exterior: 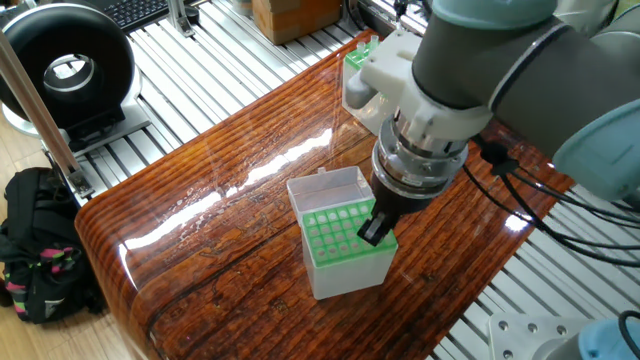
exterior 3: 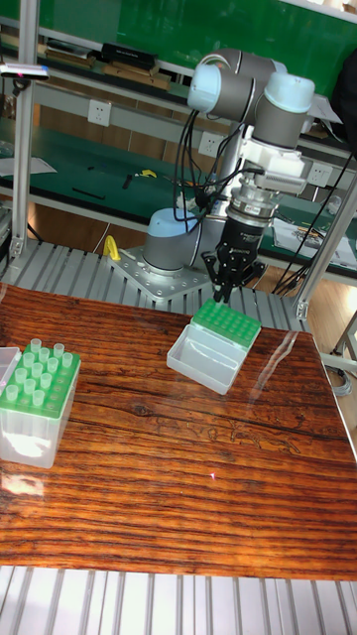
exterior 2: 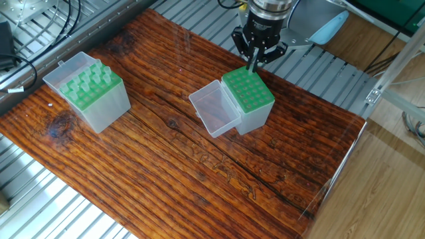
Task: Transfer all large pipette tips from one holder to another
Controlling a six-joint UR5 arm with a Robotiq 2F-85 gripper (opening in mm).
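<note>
Two clear holders with green racks stand on the wooden table. The left holder carries several large pipette tips that stick up from its rack; in one fixed view it shows behind the arm. The middle holder has its lid folded open and no tips stand above its rack. My gripper points down over that rack's far corner, fingers drawn together around a thin tip that reaches down to the rack.
Slotted aluminium framing surrounds the table. A black round device, a cardboard box and a backpack lie beyond the table's rounded end. Cables trail from the arm, whose base is behind the table.
</note>
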